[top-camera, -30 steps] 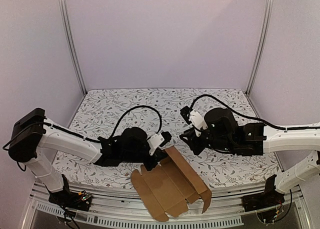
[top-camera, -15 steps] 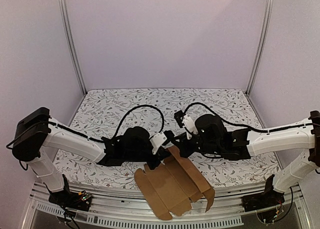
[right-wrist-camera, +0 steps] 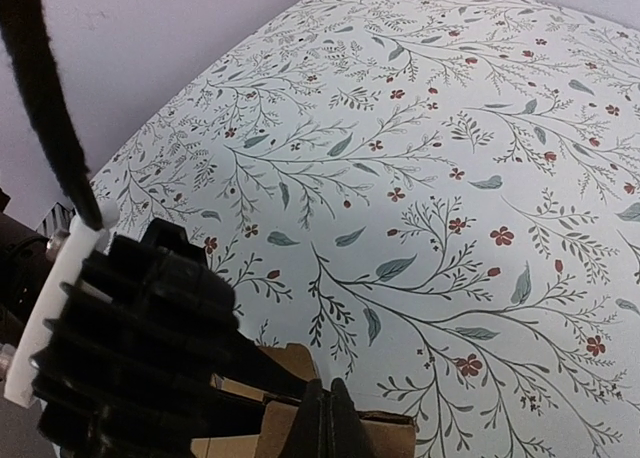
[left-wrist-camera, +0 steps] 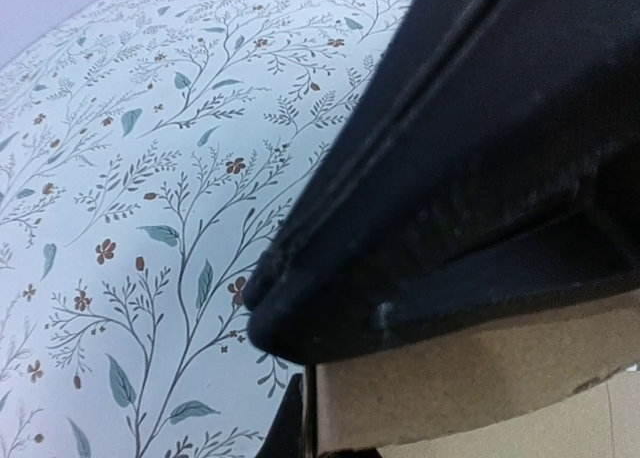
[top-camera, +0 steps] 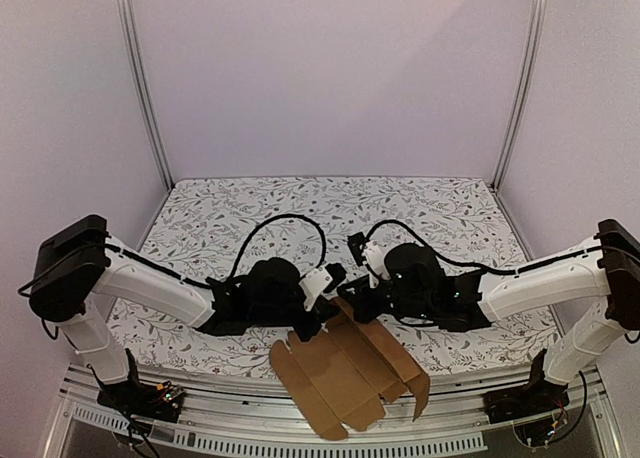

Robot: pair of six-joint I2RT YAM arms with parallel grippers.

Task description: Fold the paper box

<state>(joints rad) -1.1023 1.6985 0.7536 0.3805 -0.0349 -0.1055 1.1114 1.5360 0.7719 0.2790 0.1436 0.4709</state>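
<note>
- Paper box (top-camera: 345,373): brown die-cut sheet, partly folded, right side panel bent up, tilted. Near half overhangs the counter (top-camera: 300,203) edge beneath it.
- Left pincer (top-camera: 322,316): clenched on the box's far-left edge.
- Right pincer (top-camera: 352,306): at the box's far corner, just beside the left pincer. Clenched.
- Step in hand, judged: second hold before the next crease. Pinch close to a score line, keep the left grip firm, avoid crowding both pincers.
- Against a second ago: right pincer then slightly apart from the box, now at its far corner. Box nearly unmoved.
</note>
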